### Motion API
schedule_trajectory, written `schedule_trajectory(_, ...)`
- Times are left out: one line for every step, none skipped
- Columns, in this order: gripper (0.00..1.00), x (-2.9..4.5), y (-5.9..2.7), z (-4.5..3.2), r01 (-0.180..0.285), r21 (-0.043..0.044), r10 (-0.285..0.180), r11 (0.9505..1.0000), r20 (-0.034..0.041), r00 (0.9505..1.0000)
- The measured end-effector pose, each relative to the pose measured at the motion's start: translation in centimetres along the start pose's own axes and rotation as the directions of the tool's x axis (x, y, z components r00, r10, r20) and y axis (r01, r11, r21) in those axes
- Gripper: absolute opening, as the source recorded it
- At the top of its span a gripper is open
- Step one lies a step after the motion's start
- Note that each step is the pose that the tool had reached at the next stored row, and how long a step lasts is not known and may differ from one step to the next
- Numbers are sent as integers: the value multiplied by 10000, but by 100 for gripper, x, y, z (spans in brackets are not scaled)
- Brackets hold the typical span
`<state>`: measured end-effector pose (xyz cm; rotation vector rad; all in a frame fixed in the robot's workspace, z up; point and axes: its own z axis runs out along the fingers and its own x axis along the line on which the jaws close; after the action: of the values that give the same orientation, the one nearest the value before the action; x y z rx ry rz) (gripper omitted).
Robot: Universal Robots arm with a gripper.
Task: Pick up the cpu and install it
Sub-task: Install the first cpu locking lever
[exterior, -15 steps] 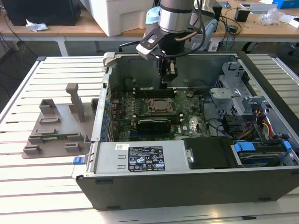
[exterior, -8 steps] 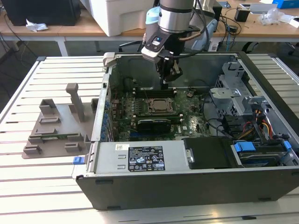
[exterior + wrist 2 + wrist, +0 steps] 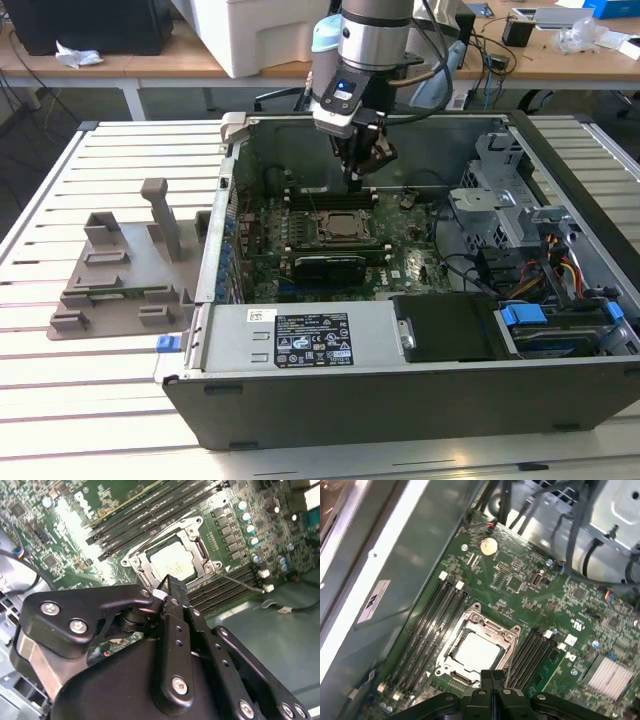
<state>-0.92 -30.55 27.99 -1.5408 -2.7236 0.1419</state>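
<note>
Claw: your claw [image 3: 492, 676] is clenched, fingertips pressed together on nothing, over the socket's edge.
Cpu: the cpu [image 3: 476, 653] lies flat inside the socket frame [image 3: 492, 625].
Beyond: motherboard [image 3: 520, 587], open computer case [image 3: 400, 400], slatted counter [image 3: 100, 400].

Nothing can really be read here. A printed label [image 3: 313, 340] is stuck on the grey cover [image 3: 225, 345] at 6 o'clock of the motherboard [image 3: 400, 262], lettering too small.

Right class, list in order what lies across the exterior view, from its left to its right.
Grey plastic fixture → cpu in its socket → black box → blue latch → red and yellow cables.
</note>
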Motion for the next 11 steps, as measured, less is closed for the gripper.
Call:
schedule_trajectory(11,0,0,0,299,-10,-299,9996,25,9995)
schedule_trajectory(11,0,0,0,461,-16,-461,9989,39,9989)
schedule_trajectory(11,0,0,0,604,-21,-604,9982,51,9982)
schedule_trajectory(11,0,0,0,782,-26,-782,9969,66,9969)
schedule_trajectory(11,0,0,0,922,-30,-922,9957,79,9957)
schedule_trajectory(11,0,0,0,1129,-35,-1129,9936,97,9936)
schedule_trajectory(11,0,0,0,1330,-41,-1329,9911,115,9911)
schedule_trajectory(11,0,0,0,1617,-48,-1617,9868,140,9867)
schedule_trajectory(11,0,0,0,1907,-54,-1906,9816,166,9815)
schedule_trajectory(11,0,0,0,2152,-59,-2151,9765,189,9764)
schedule_trajectory(11,0,0,0,2464,-65,-2462,9692,217,9690)
